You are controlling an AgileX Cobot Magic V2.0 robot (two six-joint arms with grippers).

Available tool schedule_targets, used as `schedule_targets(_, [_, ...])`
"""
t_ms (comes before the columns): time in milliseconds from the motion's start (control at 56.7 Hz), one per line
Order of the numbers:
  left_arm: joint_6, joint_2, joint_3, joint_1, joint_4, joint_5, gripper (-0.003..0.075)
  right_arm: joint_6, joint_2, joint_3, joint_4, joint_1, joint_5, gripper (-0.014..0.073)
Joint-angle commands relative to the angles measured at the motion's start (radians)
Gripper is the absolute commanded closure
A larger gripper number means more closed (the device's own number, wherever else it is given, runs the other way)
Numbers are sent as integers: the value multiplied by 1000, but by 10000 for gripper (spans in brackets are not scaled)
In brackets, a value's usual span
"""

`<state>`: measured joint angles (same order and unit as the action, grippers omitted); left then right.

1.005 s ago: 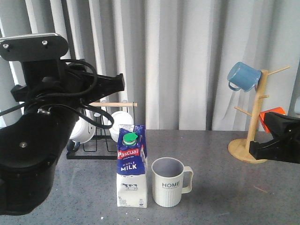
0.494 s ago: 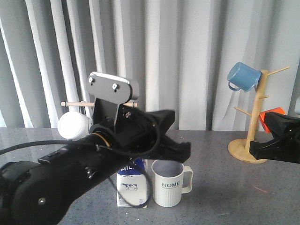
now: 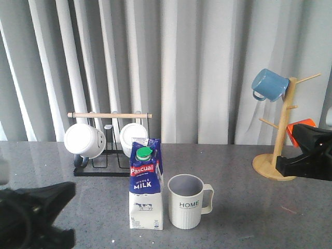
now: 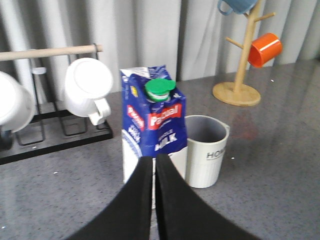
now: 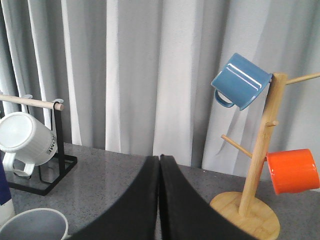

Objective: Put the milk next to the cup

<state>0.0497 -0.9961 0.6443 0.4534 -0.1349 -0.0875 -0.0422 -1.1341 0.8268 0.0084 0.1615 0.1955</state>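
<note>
Fingers (image 4: 142, 200) of the left gripper (image 4: 154, 165) are pressed together with nothing between them, and they point toward the milk (image 3: 146, 184) without touching it. Those of the right gripper (image 5: 159, 165) are also pressed together and hold nothing; this gripper is held about mid-height at the right edge of the front view.

Just past the left fingertips, the milk stands upright on the grey table (image 3: 244, 207), its green cap (image 3: 143, 152) at the top. Just beside it, on its right in the front view, stands the cup (image 3: 187, 201), upright, with "HOME" on the wall and the handle turned away from the carton. Whether they touch, I cannot tell.

Behind them a black rack (image 3: 101, 155) with a wooden bar carries two white mugs (image 3: 84, 140). Far at the right, a wooden mug tree (image 3: 282, 135) holds a blue mug (image 3: 268, 84) and an orange mug (image 5: 292, 171). Grey curtains (image 3: 197, 62) hang at the back.
</note>
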Motion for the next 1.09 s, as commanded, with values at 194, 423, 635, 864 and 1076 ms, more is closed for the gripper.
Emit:
schedule_targets(194, [10,387,-348,-175,24,-146,726,3,23,31,-8,-7,72,602])
schedule_targets(423, [9,641,-556,-295,101,-159,726,3,23,31,-8,-7,72,602])
schedule_targets(635, [8,798,-615,-390,102,-129,726,3,23,31,-8,-7,72,602])
schedule_targets(864, [-13,955,-648,-476,166,-58,726,3,23,31,-8,-7,72,602])
schedule_targets(1076, [-19,1023,-648,-489,162,50,726,3,23,31,-8,-7,72,602])
